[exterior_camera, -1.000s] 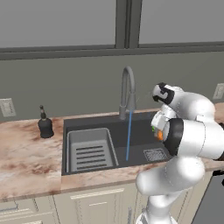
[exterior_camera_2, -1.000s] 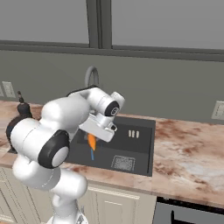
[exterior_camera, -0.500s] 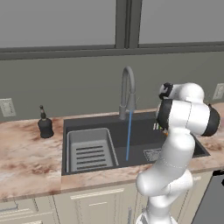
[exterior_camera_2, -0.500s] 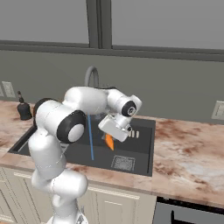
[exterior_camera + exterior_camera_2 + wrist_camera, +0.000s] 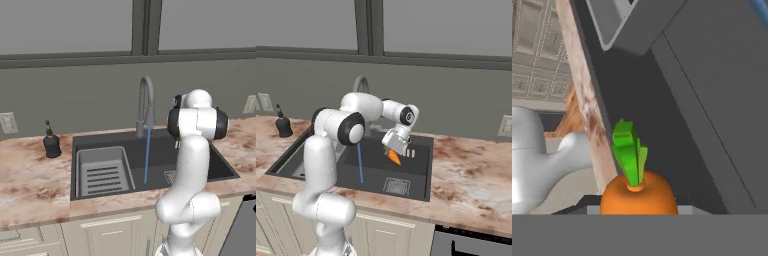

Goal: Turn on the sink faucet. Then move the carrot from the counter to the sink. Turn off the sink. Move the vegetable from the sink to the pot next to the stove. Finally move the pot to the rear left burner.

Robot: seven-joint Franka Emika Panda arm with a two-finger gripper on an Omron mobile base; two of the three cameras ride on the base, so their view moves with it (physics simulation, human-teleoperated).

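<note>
My gripper (image 5: 396,148) is shut on the orange carrot (image 5: 393,158), which hangs point down above the right half of the dark sink (image 5: 418,172). In the hand view the carrot (image 5: 639,198) and its green top sit right at the bottom, with the sink's dark floor beyond. A blue stream of water (image 5: 360,162) runs from the grey arched faucet (image 5: 146,100) into the basin, left of the carrot. From the left base view my own arm hides the gripper. The pot is out of view.
A grey rack (image 5: 104,170) fills the sink's left part and a square drain (image 5: 397,186) lies at its front right. A black soap dispenser (image 5: 51,144) stands on the marble counter (image 5: 471,175) at the left. A dark appliance front (image 5: 466,245) shows low right.
The arm has swung and unfolded, carrying the gripper and the held carrot to the right over the sink basin. The water keeps running.
</note>
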